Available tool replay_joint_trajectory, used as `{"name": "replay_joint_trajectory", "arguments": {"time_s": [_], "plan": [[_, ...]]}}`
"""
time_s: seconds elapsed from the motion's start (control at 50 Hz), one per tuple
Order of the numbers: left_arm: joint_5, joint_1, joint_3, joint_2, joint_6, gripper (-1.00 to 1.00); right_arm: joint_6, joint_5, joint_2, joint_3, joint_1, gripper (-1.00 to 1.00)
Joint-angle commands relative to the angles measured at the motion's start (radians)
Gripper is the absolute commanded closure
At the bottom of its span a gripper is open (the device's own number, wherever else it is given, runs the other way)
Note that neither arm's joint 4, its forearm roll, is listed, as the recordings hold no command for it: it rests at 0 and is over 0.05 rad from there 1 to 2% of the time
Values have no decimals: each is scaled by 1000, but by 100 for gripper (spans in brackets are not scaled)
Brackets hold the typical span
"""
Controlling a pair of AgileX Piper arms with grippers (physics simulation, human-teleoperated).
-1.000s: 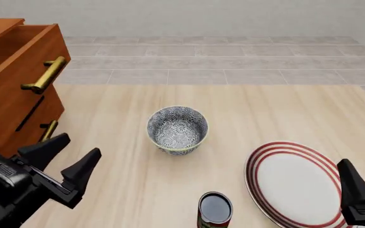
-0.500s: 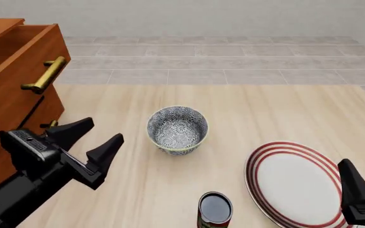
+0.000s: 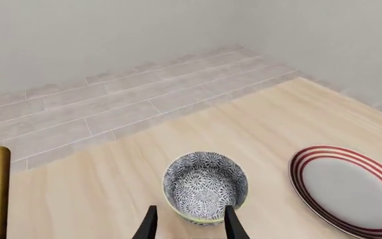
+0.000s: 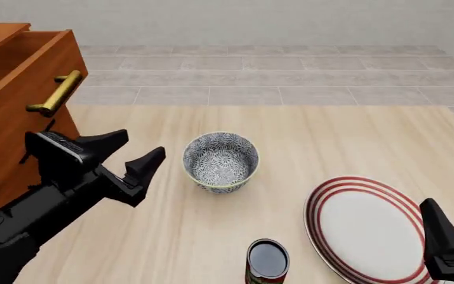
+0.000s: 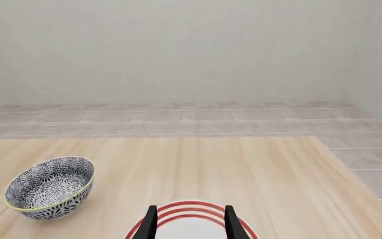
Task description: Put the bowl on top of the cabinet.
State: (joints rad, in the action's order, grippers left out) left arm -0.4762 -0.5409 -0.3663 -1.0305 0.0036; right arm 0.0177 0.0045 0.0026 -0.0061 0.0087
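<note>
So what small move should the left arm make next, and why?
Probably ease the left hand forward to straddle the near rim of the bowl. The hand is open, empty and just short of the bowl, which sits upright on the table, away from the cabinet.

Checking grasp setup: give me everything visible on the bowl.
The bowl is small, deep and round, with a dense blue-grey and white floral pattern inside and out and a pale yellowish rim. It looks ceramic. It stands upright and empty on the wooden table, touching nothing else. The left hand is open beside it, not in contact. The plate and can lie apart from it.
</note>
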Motion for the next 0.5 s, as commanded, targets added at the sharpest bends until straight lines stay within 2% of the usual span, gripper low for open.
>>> {"name": "replay_joint_trajectory", "arguments": {"time_s": [0.02,0.08,0.12,0.38,0.5], "plan": [[49,27,-56,-59,-9,-100,2,2,1,-1,-1,-100],[62,15,-73,-70,-14,-100,1,2,1,-1,-1,-100],[58,6,-80,-86,13,-100,0,2,0,-1,-1,-100],[66,0,-137,-182,-19,-100,-1,0,2,-1,-6,-100],[70,-4,-155,-208,-4,-100,-2,-4,6,0,-9,-100]]}}
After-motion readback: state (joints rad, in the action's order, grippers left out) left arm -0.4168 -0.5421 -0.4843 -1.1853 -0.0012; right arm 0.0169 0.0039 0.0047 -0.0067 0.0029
